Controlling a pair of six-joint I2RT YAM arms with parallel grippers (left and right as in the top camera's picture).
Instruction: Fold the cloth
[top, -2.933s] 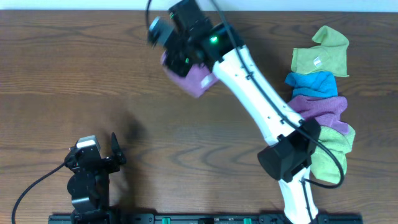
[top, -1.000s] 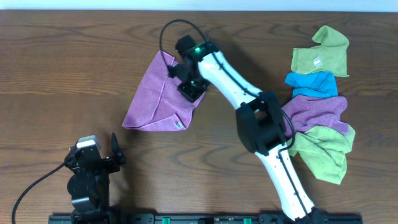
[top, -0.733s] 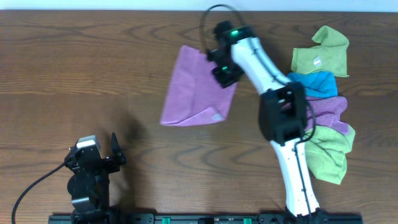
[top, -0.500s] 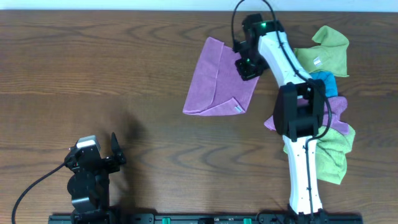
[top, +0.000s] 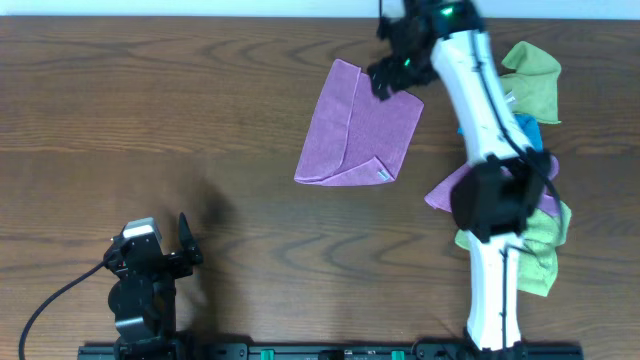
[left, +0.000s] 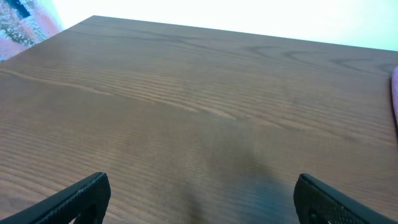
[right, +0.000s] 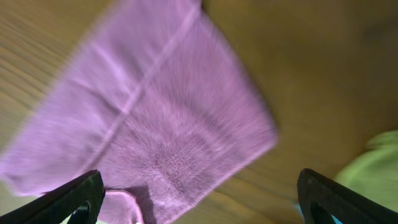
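Right gripper (top: 385, 78) now clear of the cloth (top: 362, 128), jaws apart, empty, over its far corner

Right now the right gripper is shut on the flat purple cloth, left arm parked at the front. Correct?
No. The right gripper is open above the cloth, gripping nothing, per the right wrist view. The rest holds.

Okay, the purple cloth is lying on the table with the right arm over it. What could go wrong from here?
1. The cloth lies folded unevenly, its edges not lined up, so a further fold may come out crooked.
2. The open right gripper hangs over the cloth; if it moves off low, it could snag and drag a corner.
3. The right arm crosses the pile of other cloths and might pull one along.
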